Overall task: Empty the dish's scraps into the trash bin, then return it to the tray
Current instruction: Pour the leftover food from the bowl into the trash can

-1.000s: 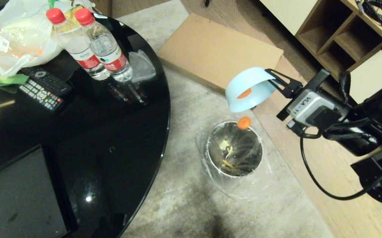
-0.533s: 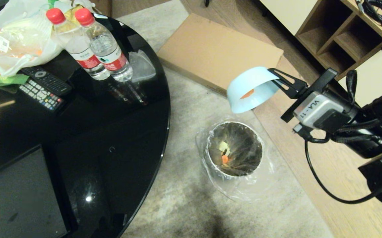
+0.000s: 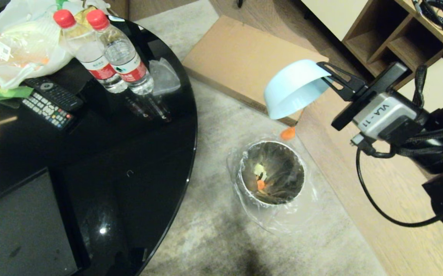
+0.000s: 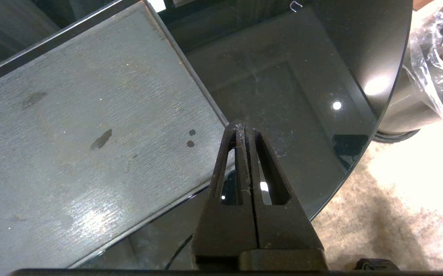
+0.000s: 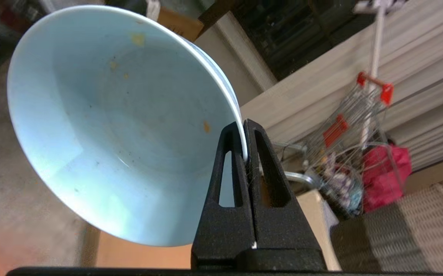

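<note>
Right end effector pinches the tipped pale blue bowl by its thin rim above the bag-lined metal trash bin, a carrot scrap dropping — glossy, rigid, breakable, likely slippery, so hold the rim firmly.

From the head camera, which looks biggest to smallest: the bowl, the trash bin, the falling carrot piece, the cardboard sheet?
1. Cardboard sheet.
2. Trash bin and bowl: about alike, and the bowl is raised nearer the camera, so unsure.
3. Carrot piece, smallest.
</note>
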Available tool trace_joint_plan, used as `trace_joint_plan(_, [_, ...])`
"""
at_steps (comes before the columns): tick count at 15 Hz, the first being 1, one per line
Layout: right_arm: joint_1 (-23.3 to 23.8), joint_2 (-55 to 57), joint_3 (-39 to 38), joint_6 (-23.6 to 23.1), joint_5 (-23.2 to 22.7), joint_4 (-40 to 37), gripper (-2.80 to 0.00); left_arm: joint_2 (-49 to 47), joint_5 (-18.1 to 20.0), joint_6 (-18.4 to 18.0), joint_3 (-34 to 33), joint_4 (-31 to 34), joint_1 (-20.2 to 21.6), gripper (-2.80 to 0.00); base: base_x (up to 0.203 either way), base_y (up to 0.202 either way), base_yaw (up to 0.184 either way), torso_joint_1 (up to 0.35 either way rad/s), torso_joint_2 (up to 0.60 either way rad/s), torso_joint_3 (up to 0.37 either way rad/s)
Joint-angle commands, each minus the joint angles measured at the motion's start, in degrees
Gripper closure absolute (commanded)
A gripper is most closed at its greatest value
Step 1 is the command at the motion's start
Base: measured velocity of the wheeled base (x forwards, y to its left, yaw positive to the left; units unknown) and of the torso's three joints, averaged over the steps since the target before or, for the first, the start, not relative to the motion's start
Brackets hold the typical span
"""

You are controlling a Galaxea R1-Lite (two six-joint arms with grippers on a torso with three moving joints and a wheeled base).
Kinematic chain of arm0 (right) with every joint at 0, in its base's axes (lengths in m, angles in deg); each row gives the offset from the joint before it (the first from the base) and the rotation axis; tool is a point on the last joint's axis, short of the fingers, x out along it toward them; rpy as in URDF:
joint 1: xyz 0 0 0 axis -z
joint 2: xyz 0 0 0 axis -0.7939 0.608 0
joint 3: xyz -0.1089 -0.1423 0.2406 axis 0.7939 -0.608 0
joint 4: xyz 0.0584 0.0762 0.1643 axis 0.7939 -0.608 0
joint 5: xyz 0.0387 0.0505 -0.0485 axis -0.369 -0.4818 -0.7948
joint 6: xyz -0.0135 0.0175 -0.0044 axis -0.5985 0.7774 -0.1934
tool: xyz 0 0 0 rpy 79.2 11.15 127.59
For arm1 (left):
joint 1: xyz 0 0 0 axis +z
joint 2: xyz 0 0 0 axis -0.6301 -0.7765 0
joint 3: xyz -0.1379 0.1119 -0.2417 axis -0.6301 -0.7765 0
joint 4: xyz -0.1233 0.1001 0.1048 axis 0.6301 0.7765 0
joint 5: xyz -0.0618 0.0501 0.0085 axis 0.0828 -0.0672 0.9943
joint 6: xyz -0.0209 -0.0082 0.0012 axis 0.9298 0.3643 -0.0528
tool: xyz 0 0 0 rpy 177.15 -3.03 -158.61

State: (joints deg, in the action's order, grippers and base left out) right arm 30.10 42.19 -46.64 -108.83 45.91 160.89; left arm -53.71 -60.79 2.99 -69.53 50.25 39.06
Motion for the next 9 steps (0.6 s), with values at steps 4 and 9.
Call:
trace_joint_plan(4, [-0.3,-0.1,-0.2,-0.4,-0.3,0.9,0.00,0.0,0.0,0.0,0.0,0.0,0.0,0.00,0.000,0.000,0.000,0.000,0.00,0.000])
trace_joint_plan(9, [-0.2,-0.3,-3.7,3.8,2.3,-1.5,0.00,0.0,0.0,0.0,0.0,0.0,0.0,0.00,0.000,0.000,0.000,0.000,0.00,0.000])
